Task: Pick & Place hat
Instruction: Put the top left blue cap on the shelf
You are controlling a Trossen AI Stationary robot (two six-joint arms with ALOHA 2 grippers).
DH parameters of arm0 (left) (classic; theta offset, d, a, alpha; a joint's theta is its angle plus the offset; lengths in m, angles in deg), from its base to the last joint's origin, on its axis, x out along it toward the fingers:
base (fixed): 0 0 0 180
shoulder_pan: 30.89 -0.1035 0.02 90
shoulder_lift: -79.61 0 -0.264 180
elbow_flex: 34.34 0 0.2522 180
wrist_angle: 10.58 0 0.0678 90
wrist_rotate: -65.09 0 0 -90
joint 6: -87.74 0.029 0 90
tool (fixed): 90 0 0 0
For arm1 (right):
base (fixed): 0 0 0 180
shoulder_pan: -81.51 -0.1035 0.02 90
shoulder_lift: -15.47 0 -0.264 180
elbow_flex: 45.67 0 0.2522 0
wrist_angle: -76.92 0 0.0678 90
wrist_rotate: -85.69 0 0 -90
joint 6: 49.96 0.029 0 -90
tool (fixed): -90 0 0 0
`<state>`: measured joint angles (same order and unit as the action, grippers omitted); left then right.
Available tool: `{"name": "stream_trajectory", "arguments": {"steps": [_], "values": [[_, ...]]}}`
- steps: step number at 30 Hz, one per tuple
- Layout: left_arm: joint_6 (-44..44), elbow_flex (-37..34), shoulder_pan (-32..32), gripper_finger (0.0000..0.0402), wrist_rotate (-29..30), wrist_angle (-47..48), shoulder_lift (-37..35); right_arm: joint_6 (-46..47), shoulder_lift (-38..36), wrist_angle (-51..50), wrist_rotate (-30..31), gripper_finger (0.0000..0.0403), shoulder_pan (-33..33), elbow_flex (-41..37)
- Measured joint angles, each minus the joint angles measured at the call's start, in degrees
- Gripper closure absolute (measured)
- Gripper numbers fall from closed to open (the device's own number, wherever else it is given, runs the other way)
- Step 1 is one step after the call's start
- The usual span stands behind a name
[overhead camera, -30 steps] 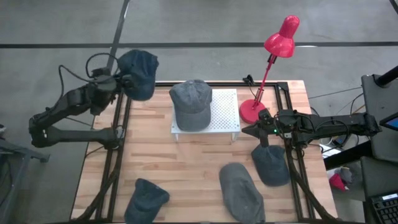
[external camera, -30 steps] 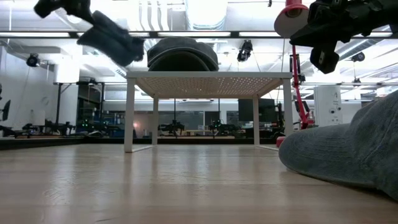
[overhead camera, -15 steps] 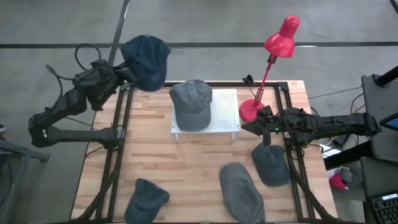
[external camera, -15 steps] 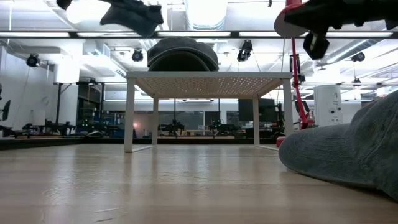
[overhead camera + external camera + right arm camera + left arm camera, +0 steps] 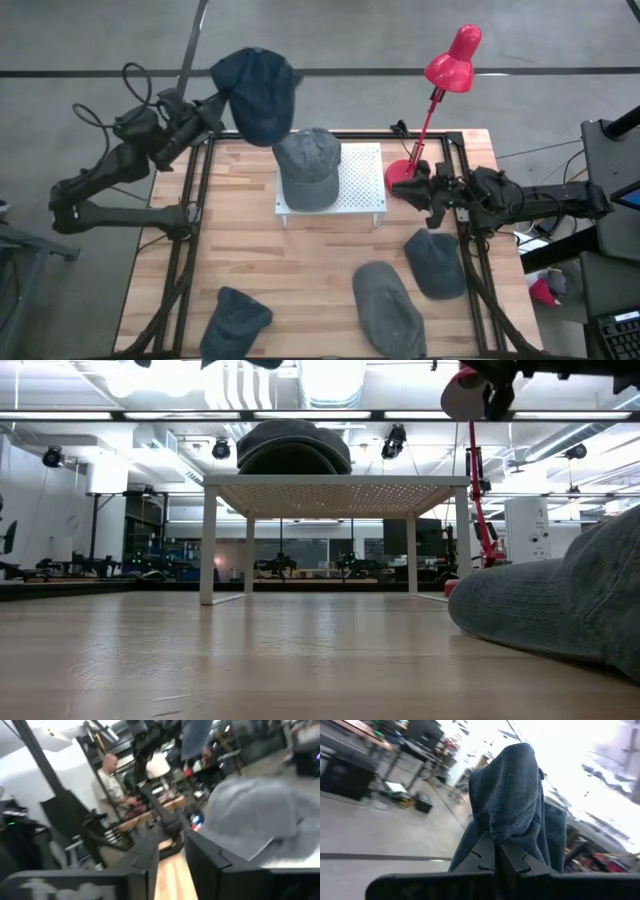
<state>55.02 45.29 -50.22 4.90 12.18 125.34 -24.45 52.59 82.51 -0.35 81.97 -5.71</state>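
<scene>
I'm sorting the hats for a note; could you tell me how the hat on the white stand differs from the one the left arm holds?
The grey hat rests on the white stand; the navy hat hangs in the air, pinched by the left gripper. Both are soft caps.

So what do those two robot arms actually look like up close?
Both are dark, nearly black, built of slim jointed segments. The left arm trails loose black cable loops near its wrist; the right arm shows a small green light by its wrist. Each ends in a gripper: the left gripper and the right gripper have two flat, angular dark fingers.
</scene>
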Motion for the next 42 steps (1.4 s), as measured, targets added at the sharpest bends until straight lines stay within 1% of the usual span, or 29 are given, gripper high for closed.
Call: {"name": "stream_trajectory", "arguments": {"steps": [3,8,12,15,21,26,30,38,42], "values": [[-0.5,0.0,0.0,0.0401,-2.7,-2.2,1.8,-4.2,1.2,0.2,1.6,0.0275,0.3,2.3],[-1.5,0.0,0.0,0.0401,-7.1,-5.9,5.4,-11.9,6.1,0.4,5.3,0.0223,0.8,8.6],[-2.4,0.0,0.0,0.0401,-10.6,-9.1,8.1,-16.8,11.6,0.0,7.8,0.0193,1.7,14.5],[-3.1,0.0,0.0,0.0401,-12.6,-11.1,9.7,-19.9,15.5,-2.8,9.8,0.0176,3.0,19.3],[-3.7,0.0,0.0,0.0401,-15.3,-12.3,11.4,-22.1,22.6,-10.6,10.2,0.0145,6.0,29.5],[-3.6,0.0,0.0,0.0401,-16.4,-12.5,11.4,-26.6,27.3,-17.4,10.2,0.0125,7.7,37.8],[-3.6,0.0,0.0,0.0401,-18.7,-12.5,11.1,-30.4,31.1,-20.3,10.2,0.0114,8.4,43.9],[-2.2,0.0,0.0,0.0401,-20.8,-9.9,9.9,-31.1,35.8,-29.7,10.0,0.0092,8.8,55.4],[-1.4,0.0,0.0,0.0401,-21.1,-9.1,9.2,-29.1,36.9,-33.3,7.5,0.0084,8.8,59.2]]}}
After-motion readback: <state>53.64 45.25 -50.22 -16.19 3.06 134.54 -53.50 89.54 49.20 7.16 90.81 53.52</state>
